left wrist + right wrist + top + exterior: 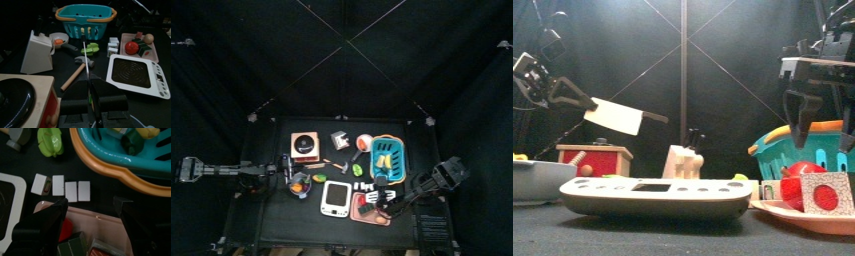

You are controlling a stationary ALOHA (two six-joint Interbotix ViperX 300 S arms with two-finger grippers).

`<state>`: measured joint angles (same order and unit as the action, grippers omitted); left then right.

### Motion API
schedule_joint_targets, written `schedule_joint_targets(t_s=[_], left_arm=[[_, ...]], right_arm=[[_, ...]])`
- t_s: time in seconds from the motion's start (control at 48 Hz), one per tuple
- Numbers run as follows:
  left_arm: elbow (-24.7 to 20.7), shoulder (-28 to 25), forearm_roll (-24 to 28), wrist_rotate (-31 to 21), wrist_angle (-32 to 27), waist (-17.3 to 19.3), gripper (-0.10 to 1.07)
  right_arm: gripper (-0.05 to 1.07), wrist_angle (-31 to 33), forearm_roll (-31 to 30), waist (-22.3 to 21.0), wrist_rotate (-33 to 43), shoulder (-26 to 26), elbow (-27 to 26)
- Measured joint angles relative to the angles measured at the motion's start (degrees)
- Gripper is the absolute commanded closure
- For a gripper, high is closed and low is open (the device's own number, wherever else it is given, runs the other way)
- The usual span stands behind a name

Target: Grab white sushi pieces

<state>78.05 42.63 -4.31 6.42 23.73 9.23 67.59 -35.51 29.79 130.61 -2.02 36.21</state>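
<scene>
Several white sushi pieces (70,191) lie in a row on the black table between the blue basket (133,158) and a pink tray (100,218). They also show in the left wrist view (112,46), beside the tray. My right gripper (93,215) is open and empty, just above the pieces and the tray's edge; in the front view (818,125) it hangs over the basket. My left gripper (92,97) is shut on a white toy knife (615,116) and holds it in the air at the table's left.
A white toy cooktop with a dark plate (137,75) lies at the front middle. A white knife block, a toy hammer (75,75), a green piece (50,140), a red-and-wood stove box (593,160) and a grey bowl (533,180) stand around.
</scene>
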Motion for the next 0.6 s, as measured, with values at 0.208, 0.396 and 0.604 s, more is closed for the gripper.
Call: schedule_joint_targets(t_s=[0.208, 0.396, 0.604], left_arm=[[-0.1, 0.1, 0.0, 0.0, 0.0, 0.0, 0.64], [0.0, 0.0, 0.0, -0.1, -0.1, 0.0, 0.64], [0.0, 0.1, 0.0, 0.0, -0.1, 0.0, 0.64]], right_arm=[[0.01, -2.9, -1.8, 1.5, -0.1, 0.0, 0.0], [0.01, -4.0, -3.7, 1.8, -0.1, 0.4, 1.1], [0.01, -9.2, -4.0, 0.8, -0.2, 3.0, 4.1]])
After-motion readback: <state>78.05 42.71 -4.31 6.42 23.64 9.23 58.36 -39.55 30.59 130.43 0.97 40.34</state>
